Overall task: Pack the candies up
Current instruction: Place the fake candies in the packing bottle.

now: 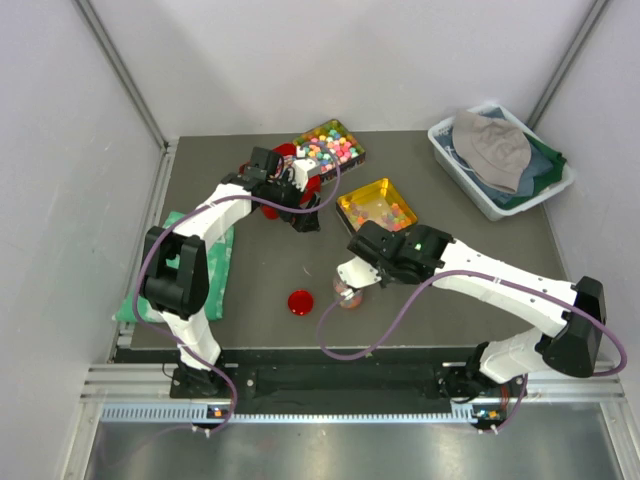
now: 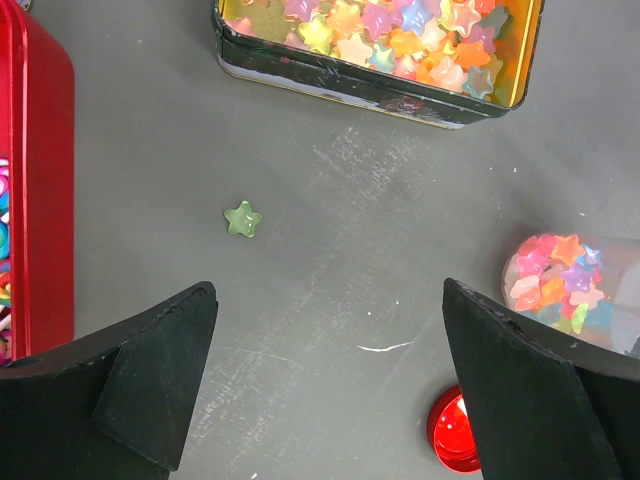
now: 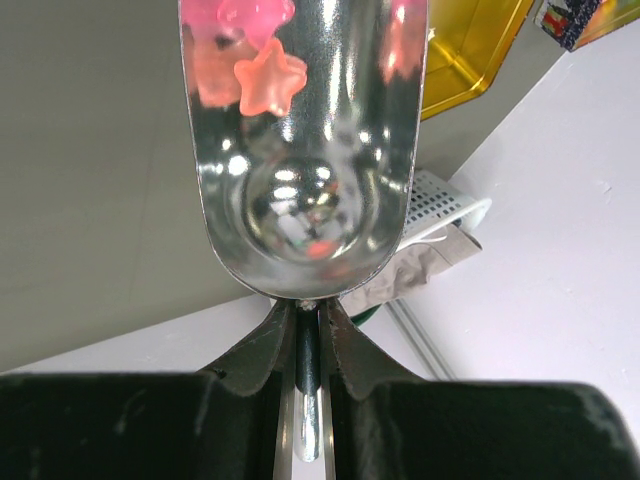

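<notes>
Right gripper (image 3: 308, 335) clamps scoop (image 3: 310, 200) handle; pink, orange candies (image 3: 268, 82) in scoop bowl. Left gripper (image 2: 330, 390) spread wide, left of jar (image 2: 575, 290); stray green candy (image 2: 242, 219) on surface (image 2: 350, 220) farther left of jar.

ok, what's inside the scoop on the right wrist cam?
The scoop holds an orange star candy and a pink candy near its far end; the rest of the bowl is bare metal. Its tip is out of frame, so anything there can't be seen.
</notes>
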Controlling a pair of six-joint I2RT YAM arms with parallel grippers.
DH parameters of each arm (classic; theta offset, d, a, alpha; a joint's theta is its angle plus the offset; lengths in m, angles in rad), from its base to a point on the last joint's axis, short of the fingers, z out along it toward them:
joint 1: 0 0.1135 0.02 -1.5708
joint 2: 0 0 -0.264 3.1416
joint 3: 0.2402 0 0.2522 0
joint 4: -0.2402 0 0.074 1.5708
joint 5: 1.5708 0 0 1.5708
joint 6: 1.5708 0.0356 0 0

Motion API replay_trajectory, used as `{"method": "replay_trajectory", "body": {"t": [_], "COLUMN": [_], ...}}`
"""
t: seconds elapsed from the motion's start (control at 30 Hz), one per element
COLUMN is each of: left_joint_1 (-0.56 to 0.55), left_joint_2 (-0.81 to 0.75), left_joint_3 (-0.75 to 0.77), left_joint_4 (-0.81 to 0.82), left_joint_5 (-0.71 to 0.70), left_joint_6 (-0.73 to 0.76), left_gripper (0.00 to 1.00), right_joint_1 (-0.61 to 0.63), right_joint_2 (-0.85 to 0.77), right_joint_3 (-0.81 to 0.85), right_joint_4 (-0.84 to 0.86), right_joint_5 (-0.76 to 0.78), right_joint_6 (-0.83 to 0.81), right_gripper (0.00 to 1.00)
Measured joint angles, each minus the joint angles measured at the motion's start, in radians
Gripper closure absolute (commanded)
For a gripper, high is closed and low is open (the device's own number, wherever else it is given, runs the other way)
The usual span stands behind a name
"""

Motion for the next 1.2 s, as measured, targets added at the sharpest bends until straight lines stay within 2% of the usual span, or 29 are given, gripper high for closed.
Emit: {"method": "replay_trajectory", "body": {"t": [0.7, 0.9, 1.0, 1.2], "left_joint_1": [0.002, 0.003, -0.006, -0.043], "left_joint_2": [0.000, 0.004, 0.038, 0.163], "left_joint_3": [0.000, 0.005, 0.045, 0.186], "left_joint_4": [0.000, 0.000, 0.001, 0.019], "left_joint_5": [0.010, 0.018, 0.018, 0.017], "left_joint_6": [0.001, 0.000, -0.004, -0.040], "left_gripper": [0.01, 0.01, 0.01, 0.01], "right_joint_1": [0.030, 0.018, -0.027, -0.270], "right_joint_2": [0.021, 0.022, 0.022, 0.026], "right_joint_3": [0.026, 0.095, 0.148, 0.174], "right_joint_4": [-0.004, -0.026, -0.025, 0.006], "right_joint_5": [0.059, 0.051, 0.018, -0.054], "right_joint_6": [-0.027, -0.020, -0.014, -0.007], "right_gripper": [1.00, 1.00, 1.00, 1.00]}}
